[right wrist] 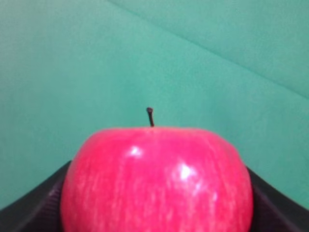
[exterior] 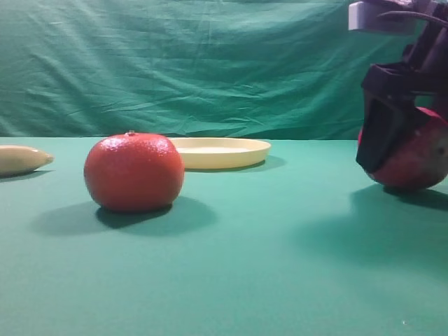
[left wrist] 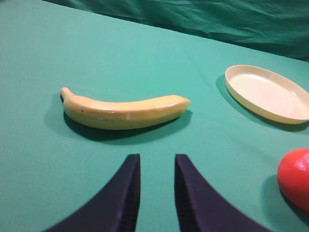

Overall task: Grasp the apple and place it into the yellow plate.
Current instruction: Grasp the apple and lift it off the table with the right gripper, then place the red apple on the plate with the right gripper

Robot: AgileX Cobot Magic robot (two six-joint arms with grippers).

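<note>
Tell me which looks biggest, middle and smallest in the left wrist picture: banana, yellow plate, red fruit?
1. Banana, longest in the picture.
2. Yellow plate, somewhat shorter, but farther away and slightly cut off.
3. Red fruit, unsure: mostly cut off at the edge.

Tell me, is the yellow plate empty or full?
Empty: the yellow plate holds nothing; the apple sits apart in the right gripper.

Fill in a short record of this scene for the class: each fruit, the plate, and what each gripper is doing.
apple: between the right gripper's fingers, low at the green cloth
red fruit: on the cloth, in front of the plate
banana: lying on the cloth, untouched
yellow plate: holds nothing
left gripper: fingers apart, holding nothing, near the banana
</note>
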